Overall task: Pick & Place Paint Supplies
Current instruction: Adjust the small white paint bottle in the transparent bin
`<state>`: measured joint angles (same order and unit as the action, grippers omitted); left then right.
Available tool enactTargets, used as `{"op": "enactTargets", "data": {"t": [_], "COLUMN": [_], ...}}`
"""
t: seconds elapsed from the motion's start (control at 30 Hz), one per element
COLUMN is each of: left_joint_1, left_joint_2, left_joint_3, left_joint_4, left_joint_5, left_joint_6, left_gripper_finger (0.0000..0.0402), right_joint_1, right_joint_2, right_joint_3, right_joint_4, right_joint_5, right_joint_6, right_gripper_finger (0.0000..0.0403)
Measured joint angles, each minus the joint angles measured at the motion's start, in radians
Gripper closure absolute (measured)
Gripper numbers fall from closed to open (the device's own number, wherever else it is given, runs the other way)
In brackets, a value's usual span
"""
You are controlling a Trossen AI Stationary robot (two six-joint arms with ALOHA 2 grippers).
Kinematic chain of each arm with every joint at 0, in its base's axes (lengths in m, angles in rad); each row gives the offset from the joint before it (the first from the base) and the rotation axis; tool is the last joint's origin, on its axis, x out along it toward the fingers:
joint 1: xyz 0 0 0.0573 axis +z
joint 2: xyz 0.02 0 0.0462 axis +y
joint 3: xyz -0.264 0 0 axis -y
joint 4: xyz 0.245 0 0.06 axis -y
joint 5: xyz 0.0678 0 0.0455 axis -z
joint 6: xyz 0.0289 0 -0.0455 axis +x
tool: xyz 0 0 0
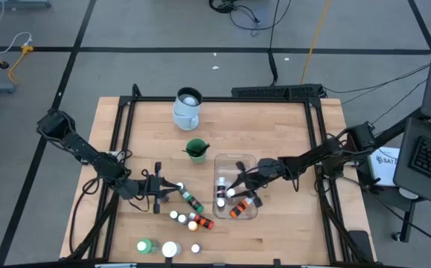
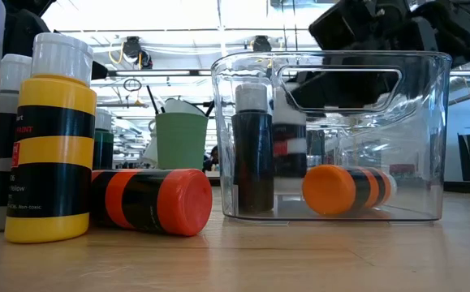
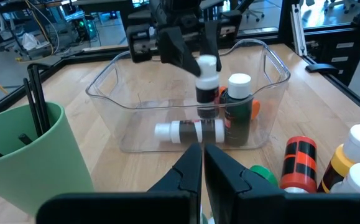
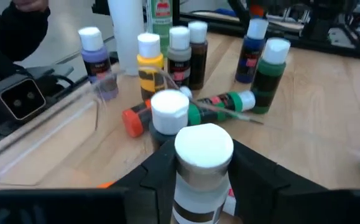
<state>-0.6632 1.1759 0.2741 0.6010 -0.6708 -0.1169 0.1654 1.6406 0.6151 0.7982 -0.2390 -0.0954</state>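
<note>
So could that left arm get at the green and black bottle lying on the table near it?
Probably yes. The green and black bottle lies on open wood just ahead of the left gripper, a standing white-capped bottle between them. Its jaws are shut, so they would have to open first.

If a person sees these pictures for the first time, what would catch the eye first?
Probably the clear tub right of the table's centre, where the right gripper holds a white-capped bottle upright over the bottles already inside. Next, the cluster of colourful bottles near the front edge, with the shut left gripper beside them.
</note>
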Motion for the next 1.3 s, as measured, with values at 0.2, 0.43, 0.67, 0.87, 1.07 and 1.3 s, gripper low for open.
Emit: {"op": "enactTargets", "data": {"t": [0.2, 0.43, 0.67, 0.87, 1.07, 1.3], "left_joint_1": [0.000, 0.000, 0.000, 0.000, 0.000, 0.000], "left_joint_2": [0.000, 0.000, 0.000, 0.000, 0.000, 0.000], "left_joint_3": [0.000, 0.000, 0.000, 0.000, 0.000, 0.000], "left_joint_4": [-0.005, -0.024, -0.029, -0.023, -0.023, -0.024], "left_joint_5": [0.000, 0.000, 0.000, -0.001, -0.001, -0.001], "left_joint_6": [-0.002, -0.020, -0.027, -0.021, -0.021, -0.021], "left_gripper_finger": [0.0380, 0.0380, 0.0380, 0.0380, 0.0380, 0.0380], "right_joint_1": [0.001, -0.007, -0.016, -0.016, -0.020, -0.029], "right_joint_2": [-0.134, -0.276, -0.325, -0.309, -0.251, -0.186], "right_joint_3": [0.000, -0.060, -0.170, -0.172, -0.172, -0.171], "right_joint_4": [-0.167, -0.268, -0.179, -0.203, -0.162, -0.097], "right_joint_5": [0.051, 0.312, 0.371, 0.365, 0.370, 0.369], "right_joint_6": [-0.063, -0.090, 0.000, 0.007, 0.019, 0.035], "right_gripper_finger": [0.0292, 0.0292, 0.0292, 0.0292, 0.0292, 0.0290]}}
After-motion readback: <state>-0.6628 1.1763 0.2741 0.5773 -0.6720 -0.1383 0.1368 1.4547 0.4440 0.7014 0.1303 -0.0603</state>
